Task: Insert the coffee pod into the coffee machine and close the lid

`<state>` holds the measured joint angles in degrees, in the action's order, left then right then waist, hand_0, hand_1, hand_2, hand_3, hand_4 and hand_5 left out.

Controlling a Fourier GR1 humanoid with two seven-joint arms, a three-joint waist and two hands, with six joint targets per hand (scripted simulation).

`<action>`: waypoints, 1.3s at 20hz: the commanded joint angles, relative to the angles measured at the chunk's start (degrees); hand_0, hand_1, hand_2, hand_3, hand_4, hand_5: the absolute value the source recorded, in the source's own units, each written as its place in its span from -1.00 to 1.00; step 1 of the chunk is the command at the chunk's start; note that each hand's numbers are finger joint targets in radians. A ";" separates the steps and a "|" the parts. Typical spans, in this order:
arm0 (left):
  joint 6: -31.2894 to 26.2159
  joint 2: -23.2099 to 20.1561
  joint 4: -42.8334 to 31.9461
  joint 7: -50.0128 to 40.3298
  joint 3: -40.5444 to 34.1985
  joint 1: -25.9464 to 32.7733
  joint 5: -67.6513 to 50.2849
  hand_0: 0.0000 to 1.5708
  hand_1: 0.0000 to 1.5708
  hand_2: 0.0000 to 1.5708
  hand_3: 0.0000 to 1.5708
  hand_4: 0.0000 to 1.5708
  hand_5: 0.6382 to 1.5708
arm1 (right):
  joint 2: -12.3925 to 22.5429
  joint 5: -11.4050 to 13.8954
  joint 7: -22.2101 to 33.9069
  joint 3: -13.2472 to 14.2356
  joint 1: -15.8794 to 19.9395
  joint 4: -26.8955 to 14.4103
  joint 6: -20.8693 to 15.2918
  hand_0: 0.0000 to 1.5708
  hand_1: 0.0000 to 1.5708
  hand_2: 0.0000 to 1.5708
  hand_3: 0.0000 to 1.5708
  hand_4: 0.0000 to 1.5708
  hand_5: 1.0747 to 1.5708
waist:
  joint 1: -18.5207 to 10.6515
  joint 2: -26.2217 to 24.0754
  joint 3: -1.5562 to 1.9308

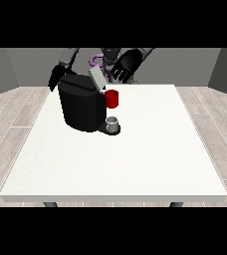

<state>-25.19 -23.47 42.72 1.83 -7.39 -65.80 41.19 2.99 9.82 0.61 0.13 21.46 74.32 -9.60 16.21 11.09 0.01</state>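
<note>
Front view: a black coffee machine (80, 107) is seen on the white tabletop (135, 159), near the far side. Its grey lid (96, 77) is tipped up and open. A red thing at the machine (112, 98) is seen at the front. Under it, on the machine's black foot, a small grey thing (113, 122) is seen. It cannot be told if this is the coffee pod, so the pod's place cannot be given for sure.

The hand at the view's right (125, 64) is held up in the air just behind the lid. Its fingers (116, 74) are spread and pointed down, and nothing is held in them. The hand at the view's left (56, 77) is seen behind the machine's far corner. How it is shaped cannot be told.

A pod is judged to be small, light and smooth, with a thin shell that could be squashed. It is best pinched softly by its round sides. The lid is judged to be stiff, and best pushed down at its free top edge.
</note>
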 commanded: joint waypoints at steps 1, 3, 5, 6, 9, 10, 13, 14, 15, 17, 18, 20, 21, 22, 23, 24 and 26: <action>0.42 -2.15 -0.69 0.54 -0.98 -3.93 0.21 0.58 0.58 0.64 0.59 -0.39 1.00 | 1.57 -1.43 -2.94 1.72 2.05 -0.02 1.46 -1.00 -1.00 -1.00 -1.00 -1.00 1.00 | 1.61 5.12 0.02; 0.15 -1.51 -1.80 1.51 -0.68 -1.28 0.12 0.64 0.64 0.68 0.61 -0.39 1.00 | 2.47 -1.79 -0.23 2.48 0.75 0.92 1.71 -1.00 -1.00 -1.00 -1.00 -1.00 1.00 | 1.39 2.90 0.01; 0.12 -1.34 -1.67 2.33 -0.48 -2.17 0.12 0.56 0.56 0.64 0.58 -0.38 1.00 | 3.32 -1.60 0.52 3.78 3.30 0.27 0.89 -1.00 -1.00 -1.00 -1.00 -0.92 1.00 | 0.17 3.86 0.01; 0.43 0.38 -2.23 -0.16 -0.02 -3.11 0.60 0.52 0.52 0.64 0.59 -0.38 1.00 | 0.78 -0.82 0.97 2.03 3.26 -0.12 -0.38 -1.00 -1.00 -1.00 -1.00 -0.81 1.00 | 0.21 3.53 0.01; -0.84 -1.15 -2.80 -0.80 0.12 -6.04 1.27 0.51 0.51 0.60 0.55 -0.41 1.00 | 1.57 -1.19 0.68 2.76 4.78 -1.00 0.23 -1.00 -1.00 -1.00 -1.00 -1.00 1.00 | 0.71 5.08 0.02; -0.81 -0.37 -2.90 0.41 0.64 -4.15 1.27 0.50 0.50 0.58 0.55 -0.41 1.00 | 3.07 -0.89 2.91 3.23 3.86 -0.55 0.67 -1.00 -1.00 -1.00 -1.00 -1.00 1.00 | 0.68 3.19 0.01; 0.74 -0.17 -3.12 1.38 0.42 -3.92 1.44 0.59 0.59 0.64 0.58 -0.43 1.00 | 1.43 -0.84 1.24 3.41 4.28 -1.57 -1.07 -1.00 -1.00 -1.00 -1.00 -0.79 1.00 | -0.50 5.54 0.01; 0.12 -2.64 -4.77 1.90 -1.28 -5.24 0.75 0.60 0.60 0.65 0.57 -0.45 1.00 | 2.07 -1.64 1.10 2.28 3.80 1.23 1.55 -1.00 -1.00 -1.00 -1.00 -0.76 1.00 | 2.52 5.87 0.00; 2.12 -0.30 -4.07 2.15 -0.27 -4.06 1.32 0.58 0.58 0.64 0.56 -0.45 1.00 | 1.79 -0.65 0.65 2.64 4.35 0.48 -0.31 -1.00 -1.00 -1.00 -1.00 -0.72 1.00 | 1.41 6.27 0.00; -0.44 -0.25 -4.36 0.93 0.00 -6.66 1.15 0.58 0.58 0.64 0.57 -0.46 1.00 | 0.22 0.74 -0.03 1.48 4.35 -0.87 -1.86 -1.00 -1.00 -1.00 -1.00 -0.83 1.00 | 0.83 5.99 0.01; -0.12 0.78 -4.17 0.44 -0.05 -6.08 0.91 0.54 0.54 0.59 0.55 -0.45 1.00 | 1.52 0.05 -0.23 2.70 4.32 -1.76 -1.05 -1.00 -1.00 -1.00 -1.00 -0.96 1.00 | 0.29 5.42 0.02; 0.01 -2.24 -5.56 3.65 -0.50 -3.56 1.24 0.51 0.51 0.57 0.52 -0.44 1.00 | 1.85 -0.94 1.58 2.90 3.37 0.72 -0.21 -1.00 -1.00 -1.00 -1.00 -0.95 1.00 | 0.81 5.27 0.00; -0.79 -1.89 -4.50 3.54 0.02 -6.20 1.32 0.52 0.52 0.57 0.52 -0.45 1.00 | 1.79 -0.47 0.33 3.80 5.52 -1.18 -1.67 -1.00 -1.00 -1.00 -1.00 -0.85 1.00 | -0.22 6.72 0.01; 1.83 2.10 -4.29 2.30 1.06 -3.62 1.84 0.52 0.52 0.59 0.53 -0.46 1.00 | 1.07 0.48 0.46 3.01 4.08 -1.65 -2.48 -1.00 -1.00 -1.00 -1.00 -0.78 1.00 | -0.64 5.33 0.01; -1.06 -0.78 -3.77 2.42 0.32 -7.96 1.33 0.52 0.52 0.59 0.53 -0.47 1.00 | 1.64 -0.96 -3.03 4.60 5.27 -3.53 -1.77 -1.00 -1.00 -1.00 -1.00 -0.87 1.00 | -0.40 8.02 0.04; 3.28 1.50 -4.77 3.36 1.13 -2.79 2.50 0.49 0.49 0.57 0.53 -0.46 1.00 | 0.02 0.49 1.26 2.10 3.47 -0.25 -2.69 -1.00 -1.00 -1.00 -1.00 -0.79 1.00 | 0.25 5.09 -0.01; 0.66 0.39 -5.74 1.19 -0.15 -5.89 1.58 0.49 0.49 0.58 0.51 -0.48 1.00 | 0.47 0.12 -0.34 1.64 2.90 -1.07 -0.90 -1.00 -1.00 -1.00 -1.00 -1.00 1.00 | 1.44 5.33 0.01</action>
<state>-24.52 -23.98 38.03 4.12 -7.38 -71.24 42.78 4.10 9.64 0.74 2.85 25.58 73.29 -10.93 16.77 16.93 0.04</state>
